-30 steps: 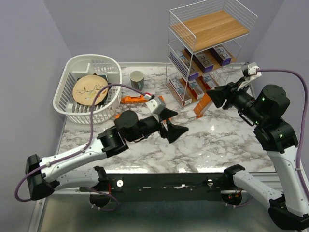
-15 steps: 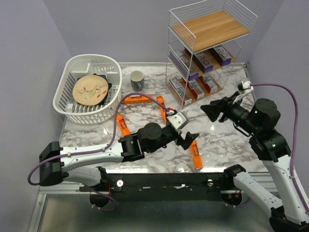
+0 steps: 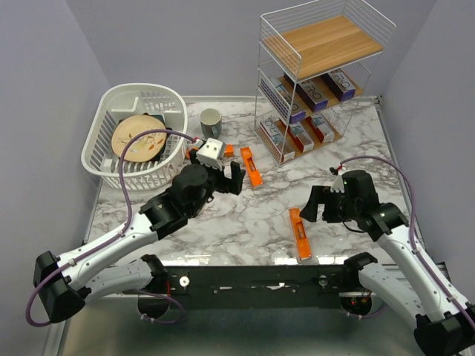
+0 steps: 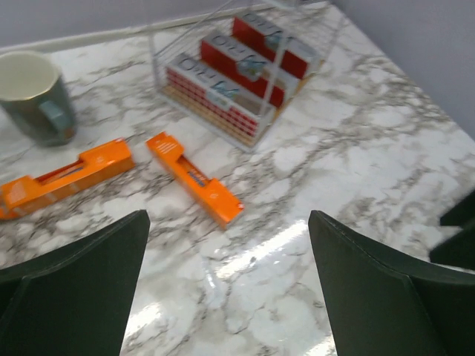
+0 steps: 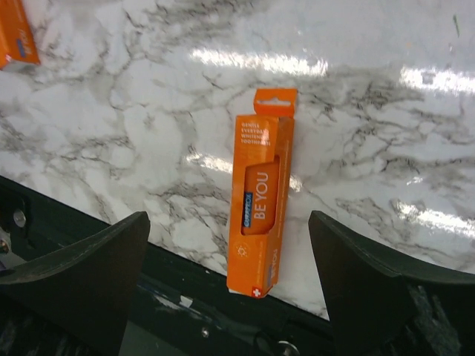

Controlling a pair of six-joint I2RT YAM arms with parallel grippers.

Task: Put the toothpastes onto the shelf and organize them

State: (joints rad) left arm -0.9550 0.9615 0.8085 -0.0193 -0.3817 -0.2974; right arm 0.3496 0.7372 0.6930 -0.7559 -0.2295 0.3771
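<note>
Hanging spread and empty, right end effector (image 5: 226, 222) is framing an orange toothpaste box (image 5: 260, 222) at the counter's (image 5: 148, 111) near edge. Left end effector (image 4: 228, 222), also spread, is viewing two more orange boxes (image 4: 194, 178) beside a mug (image 4: 33, 96). Overhead is showing the shelf (image 3: 326, 37), lower tiers holding boxes.

Orange toothpaste box (image 5: 261, 194) reads "BE YOU".

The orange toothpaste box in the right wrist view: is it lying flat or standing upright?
Lying flat: the orange toothpaste box shows its broad printed face upward, resting on the marble table near its edge.
</note>
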